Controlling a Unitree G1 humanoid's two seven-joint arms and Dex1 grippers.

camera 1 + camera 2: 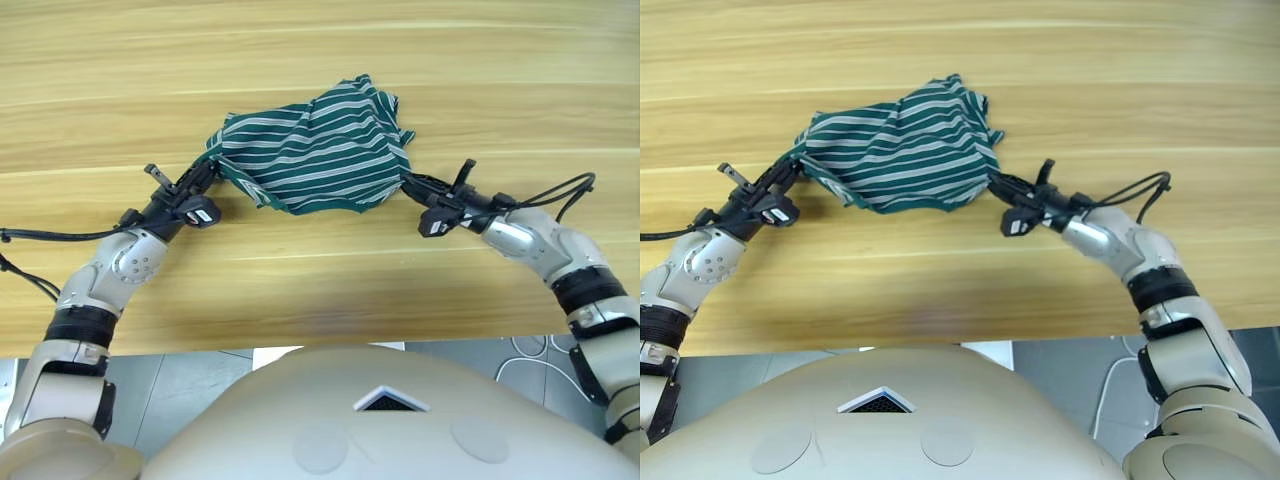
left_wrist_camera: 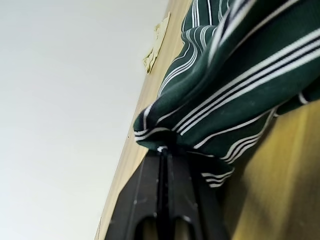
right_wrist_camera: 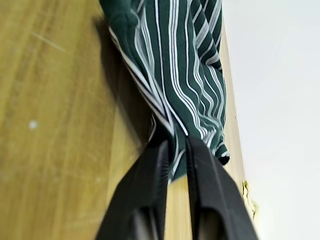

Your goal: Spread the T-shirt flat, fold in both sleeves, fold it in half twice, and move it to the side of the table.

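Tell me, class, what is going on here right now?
The robot grips a green striped T-shirt with both arms: the left end effector is shut on one edge, the right end effector on the opposite edge. The shirt lies bunched between them on the wooden table, not yet spread flat.

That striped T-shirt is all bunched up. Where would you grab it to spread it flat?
By its two opposite edges, one from each side, low along the table. The T-shirt is a crumpled mound with loose edges at the sides, where the left gripper and right gripper pinch it; pulling apart should open it.
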